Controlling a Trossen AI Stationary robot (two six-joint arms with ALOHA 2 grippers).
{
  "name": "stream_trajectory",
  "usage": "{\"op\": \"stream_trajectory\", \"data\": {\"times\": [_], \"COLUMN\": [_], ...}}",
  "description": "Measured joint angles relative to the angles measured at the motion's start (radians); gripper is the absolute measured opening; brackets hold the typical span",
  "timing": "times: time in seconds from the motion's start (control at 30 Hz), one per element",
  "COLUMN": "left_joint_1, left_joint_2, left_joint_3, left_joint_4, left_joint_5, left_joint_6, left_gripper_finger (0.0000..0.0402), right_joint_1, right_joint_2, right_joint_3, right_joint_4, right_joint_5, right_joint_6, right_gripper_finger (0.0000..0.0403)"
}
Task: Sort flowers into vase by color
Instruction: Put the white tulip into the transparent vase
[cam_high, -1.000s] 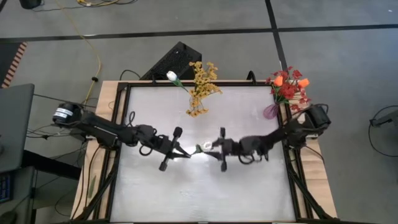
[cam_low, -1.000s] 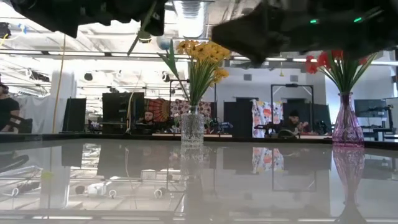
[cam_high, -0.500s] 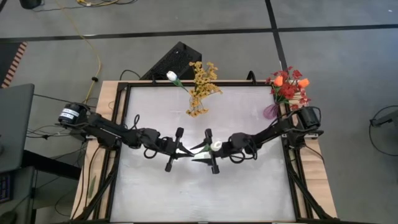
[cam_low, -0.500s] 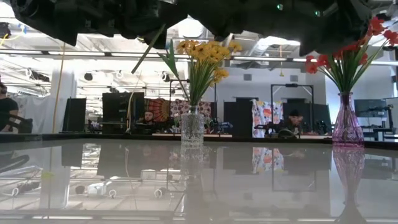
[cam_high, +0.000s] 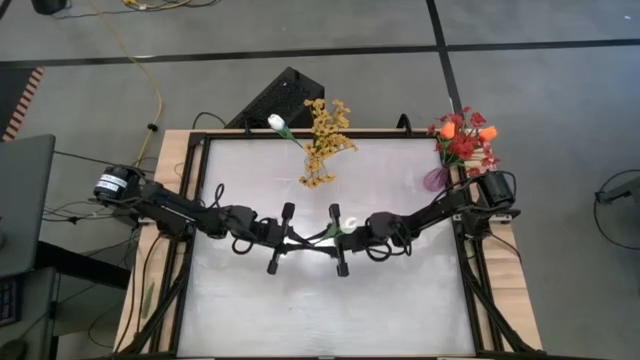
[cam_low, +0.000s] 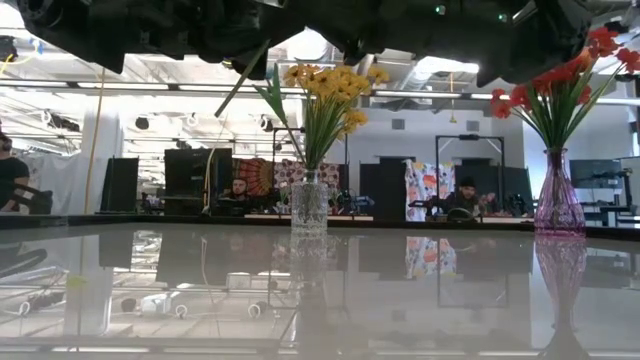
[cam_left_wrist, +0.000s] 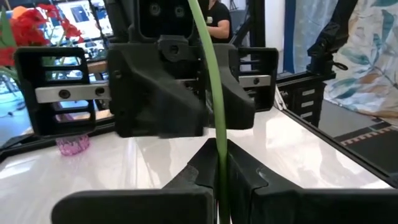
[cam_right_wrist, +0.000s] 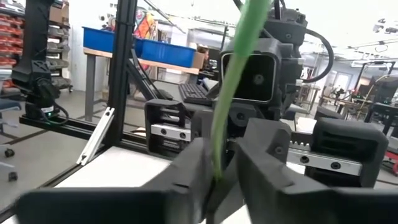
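Note:
Over the middle of the table my two grippers face each other on one white tulip. Its white bud (cam_high: 346, 229) sits over my right gripper (cam_high: 338, 240), and its thin green stem (cam_high: 318, 238) runs across to my left gripper (cam_high: 288, 241). Only my left gripper is shut on the stem. In the low view the stem's free end (cam_low: 242, 78) slants down below the arms. A clear vase (cam_low: 309, 204) at the far edge holds yellow sprays (cam_high: 327, 140) and a white tulip (cam_high: 276, 122). A purple vase (cam_low: 558, 206) at the far right holds red and orange flowers (cam_high: 462, 137). My left gripper pinches the green stem (cam_left_wrist: 219, 163) between its two fingers, level, coming from the table's left. The stem lies across the fingers and is lifted clear of the table. My right gripper is still part open around the same stem (cam_right_wrist: 217, 163) nearer the bud, level, from the table's right. The stem crosses its fingers.
The white tabletop (cam_high: 330, 310) has a dark frame around it. The two vases stand along the far edge, well behind the grippers. A black keyboard (cam_high: 280, 100) lies beyond the far edge. People sit in the room behind the table (cam_low: 238, 190).
My right gripper has moved toward the table's left, up to my left gripper, so the bud now sits over it. My left gripper has shifted slightly with the stem, and the stem's free end has swung a little in the low view.

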Motion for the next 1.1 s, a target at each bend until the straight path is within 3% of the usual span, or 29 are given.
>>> {"op": "stream_trajectory", "data": {"times": [0.17, 0.3, 0.6, 0.73, 0.9, 1.0, 1.1], "left_joint_1": [0.0, 0.0, 0.005, 0.031, 0.057, 0.059, 0.059], "left_joint_2": [0.0, -0.007, -0.199, -0.248, -0.262, -0.262, -0.262], "left_joint_3": [0.0, 0.001, 0.001, -0.008, -0.069, -0.094, -0.098], "left_joint_4": [0.002, -0.054, -0.506, -0.609, -0.584, -0.548, -0.523], "left_joint_5": [0.001, -0.022, -0.381, -0.408, -0.406, -0.406, -0.396], "left_joint_6": [0.019, 0.062, 0.041, 0.028, -0.02, -0.037, -0.04], "left_gripper_finger": [0.0021, 0.0063, 0.016, 0.017, 0.0171, 0.0171, 0.0171], "right_joint_1": [0.0, 0.004, -0.007, -0.041, -0.136, -0.249, -0.387], "right_joint_2": [0.0, -0.041, -0.376, -0.472, -0.634, -0.694, -0.694], "right_joint_3": [0.0, 0.0, 0.0, -0.066, -0.206, -0.242, -0.243], "right_joint_4": [-0.001, -0.098, -0.905, -0.983, -0.876, -0.899, -0.902], "right_joint_5": [0.018, 0.08, 0.386, 0.525, 0.526, 0.514, 0.395], "right_joint_6": [0.0, 0.03, 0.214, 0.238, 0.289, 0.372, 0.418], "right_gripper_finger": [0.0024, 0.0025, 0.0024, 0.0024, 0.0023, 0.0023, 0.0023]}}
